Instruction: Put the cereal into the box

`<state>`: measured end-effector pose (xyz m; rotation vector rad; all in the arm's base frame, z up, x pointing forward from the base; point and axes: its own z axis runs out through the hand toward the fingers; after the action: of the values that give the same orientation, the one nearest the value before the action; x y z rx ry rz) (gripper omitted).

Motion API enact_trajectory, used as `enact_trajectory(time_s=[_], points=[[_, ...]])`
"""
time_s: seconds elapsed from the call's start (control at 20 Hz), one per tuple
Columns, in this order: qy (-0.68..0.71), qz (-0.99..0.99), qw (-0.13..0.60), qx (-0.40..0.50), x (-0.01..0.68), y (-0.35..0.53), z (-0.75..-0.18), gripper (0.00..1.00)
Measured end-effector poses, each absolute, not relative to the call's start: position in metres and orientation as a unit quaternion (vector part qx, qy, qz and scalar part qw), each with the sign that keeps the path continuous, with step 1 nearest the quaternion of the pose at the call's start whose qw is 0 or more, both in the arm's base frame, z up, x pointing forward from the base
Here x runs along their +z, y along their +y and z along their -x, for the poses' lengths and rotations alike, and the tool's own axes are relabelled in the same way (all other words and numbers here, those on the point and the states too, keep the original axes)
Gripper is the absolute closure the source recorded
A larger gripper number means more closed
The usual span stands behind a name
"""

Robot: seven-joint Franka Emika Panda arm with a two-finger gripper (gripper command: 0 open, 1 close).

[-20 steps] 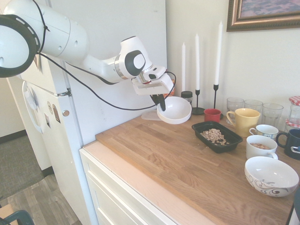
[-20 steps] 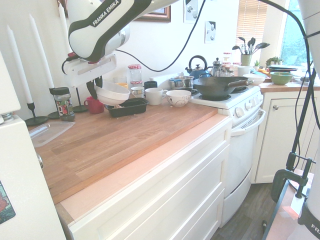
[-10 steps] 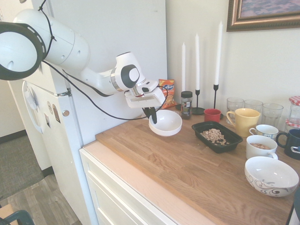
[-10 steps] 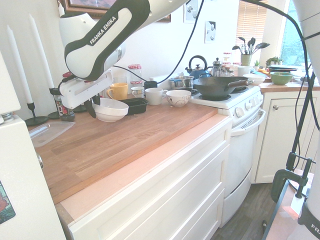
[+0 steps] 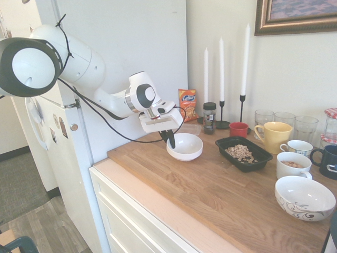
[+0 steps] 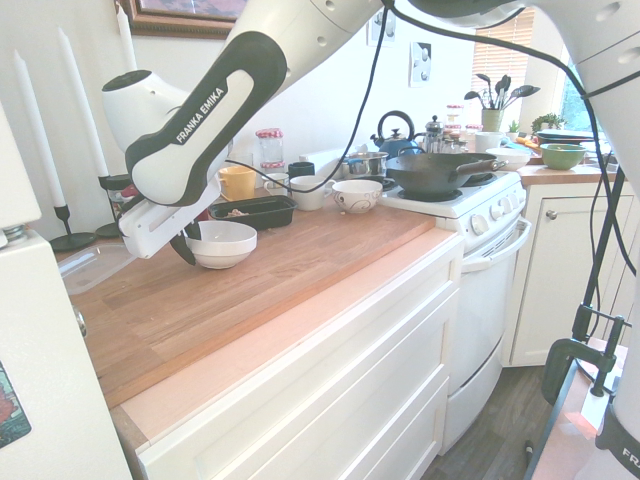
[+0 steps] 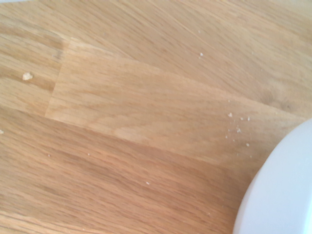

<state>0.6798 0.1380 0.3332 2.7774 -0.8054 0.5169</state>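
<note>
Cereal [image 5: 241, 152] lies in the box [image 5: 261, 157]; claw [image 5: 170, 140], clamped on the emptied white bowl's [image 5: 185, 147] rim, should set it on the counter [image 5: 210, 184] and release.

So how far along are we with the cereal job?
The pour looks done: the cereal lies in the black box. In hand: the hand is shut on the rim of the white bowl, which looks empty and sits low at the counter, left of the box. Whether it already rests there I can't tell. Left: release the bowl and pull away.
</note>
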Motion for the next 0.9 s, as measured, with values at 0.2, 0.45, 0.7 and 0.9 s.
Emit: enact_trajectory(time_s=[0.2,0.45,0.7,0.9], points=[[-0.264,-0.942,0.117,0.173,0.326,0.145,-0.678,0.00],[-0.233,-0.937,0.176,0.190,0.310,0.160,-0.672,0.00],[-0.218,-0.931,0.210,0.204,0.305,0.164,-0.670,0.00],[-0.217,-0.928,0.217,0.211,0.310,0.168,-0.672,0.00]])
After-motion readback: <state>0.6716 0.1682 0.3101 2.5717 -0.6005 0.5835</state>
